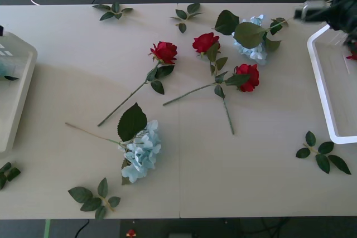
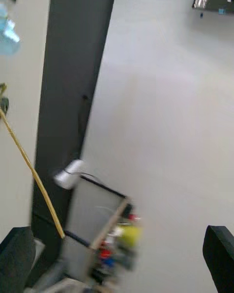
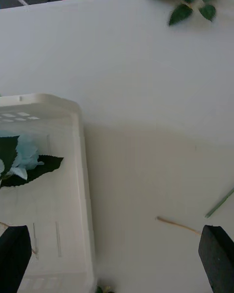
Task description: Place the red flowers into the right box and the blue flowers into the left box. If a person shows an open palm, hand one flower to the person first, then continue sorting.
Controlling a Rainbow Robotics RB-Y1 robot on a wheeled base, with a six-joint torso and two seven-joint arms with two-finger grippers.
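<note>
One blue flower [image 3: 19, 161] in left box [image 3: 83, 176]

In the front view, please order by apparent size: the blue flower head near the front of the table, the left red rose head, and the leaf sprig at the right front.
1. The blue flower head, clearly the largest.
2. The leaf sprig, spread wider than the rose head, though thin.
3. The left red rose head, the smallest.

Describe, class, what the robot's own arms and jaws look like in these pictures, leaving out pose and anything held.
The right arm is a dark, nearly black bulk with a pale grey-white block on its near side. The right gripper has matte black fingers with plain, squared-off ends. The left gripper likewise has black, blocky fingers. No cables or markings are visible on them.
</note>
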